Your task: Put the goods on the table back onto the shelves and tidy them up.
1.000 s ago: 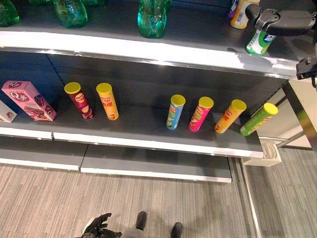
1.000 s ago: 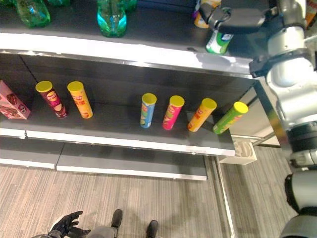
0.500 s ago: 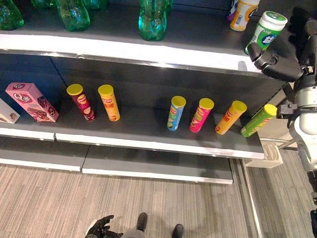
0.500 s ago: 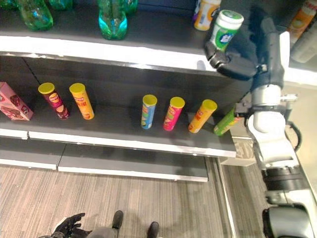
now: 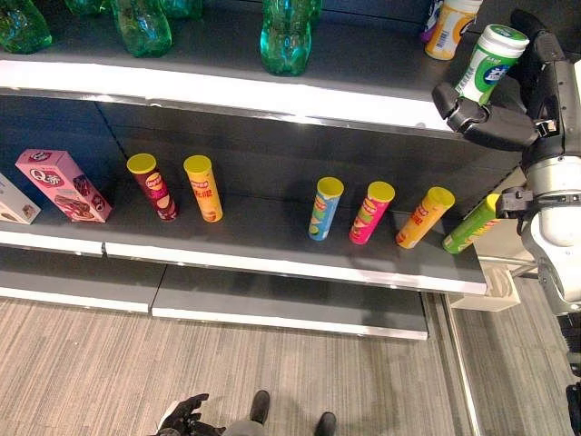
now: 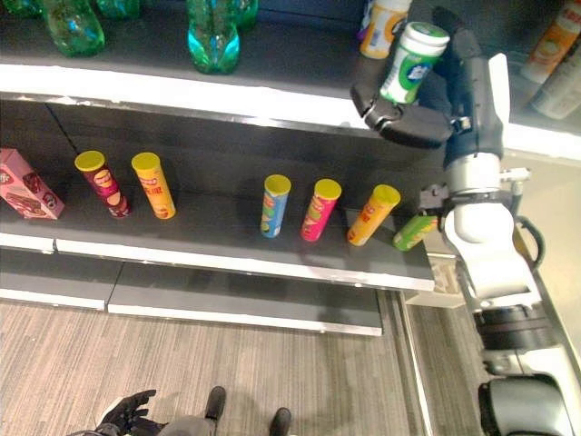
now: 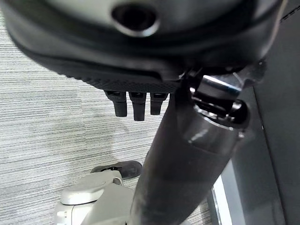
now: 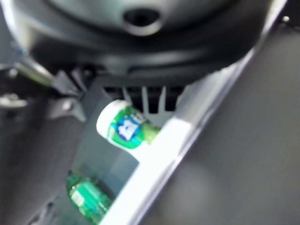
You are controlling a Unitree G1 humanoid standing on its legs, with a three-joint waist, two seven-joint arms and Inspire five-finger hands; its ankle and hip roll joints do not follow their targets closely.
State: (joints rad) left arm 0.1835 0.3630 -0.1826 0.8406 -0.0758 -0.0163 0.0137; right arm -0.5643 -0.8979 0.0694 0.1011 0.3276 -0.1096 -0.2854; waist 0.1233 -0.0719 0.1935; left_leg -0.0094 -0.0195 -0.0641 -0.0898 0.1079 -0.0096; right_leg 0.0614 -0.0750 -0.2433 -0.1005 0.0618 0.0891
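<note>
The right hand (image 6: 427,113) is at the upper right of the right eye view, at the front edge of the top shelf (image 6: 182,86). The green-and-white canister (image 6: 413,62) stands on that shelf's right end, white cap up, just above the hand. The hand's dark bulk lies under and in front of the canister's base; whether the fingers close round it, touch it or stand clear cannot be told from either eye view or the right wrist view.

The canister's long axis runs near vertical, tilted slightly, cap toward the upper right of the frame, label facing the camera.

Judgement: the step in hand is bringing the right hand round this canister to grasp it. To do it well, keep the hand clear of the orange-and-white bottle (image 6: 381,23) behind the canister, and bring the hand in low and straight so the canister is not tipped.

The left hand (image 5: 182,416) hangs at the lower left, fingers loosely spread, holding nothing.
</note>
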